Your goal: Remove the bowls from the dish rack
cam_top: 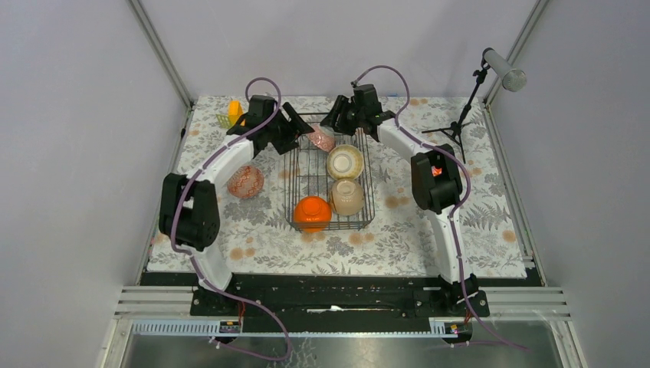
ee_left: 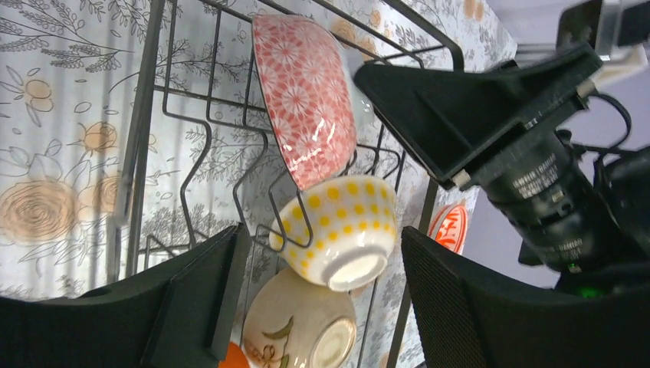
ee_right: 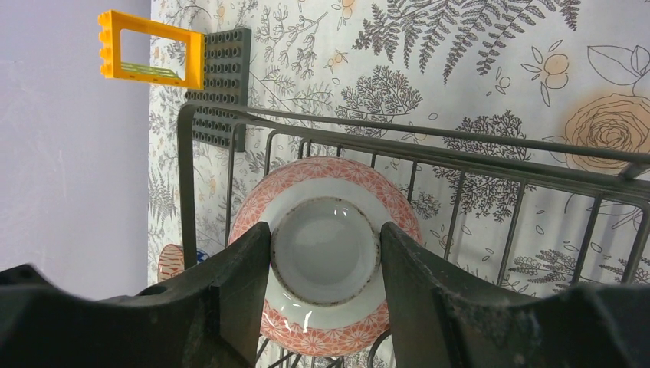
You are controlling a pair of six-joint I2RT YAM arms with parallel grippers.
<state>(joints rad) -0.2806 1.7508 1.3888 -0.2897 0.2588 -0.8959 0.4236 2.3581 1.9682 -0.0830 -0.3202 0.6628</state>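
The black wire dish rack (cam_top: 294, 201) stands mid-table. Inside it are an orange bowl (cam_top: 312, 212), a cream bowl (cam_top: 347, 196), a yellow-dotted cream bowl (cam_top: 345, 161) and a white bowl with a red pattern (cam_top: 322, 139), which stands on edge at the far end. My right gripper (ee_right: 326, 245) is shut on that red-patterned bowl (ee_right: 326, 330), with a finger on each side of its foot ring. My left gripper (ee_left: 322, 234) is open at the rack's far left corner and holds nothing. The dotted bowl (ee_left: 337, 230) and the cream bowl (ee_left: 303, 322) lie beyond its jaws.
A pinkish patterned bowl (cam_top: 245, 182) sits on the floral cloth to the left of the rack. An orange frame (ee_right: 149, 47) and a dark grey studded plate (ee_right: 222, 84) lie at the far left corner. A microphone stand (cam_top: 464, 115) is at the far right.
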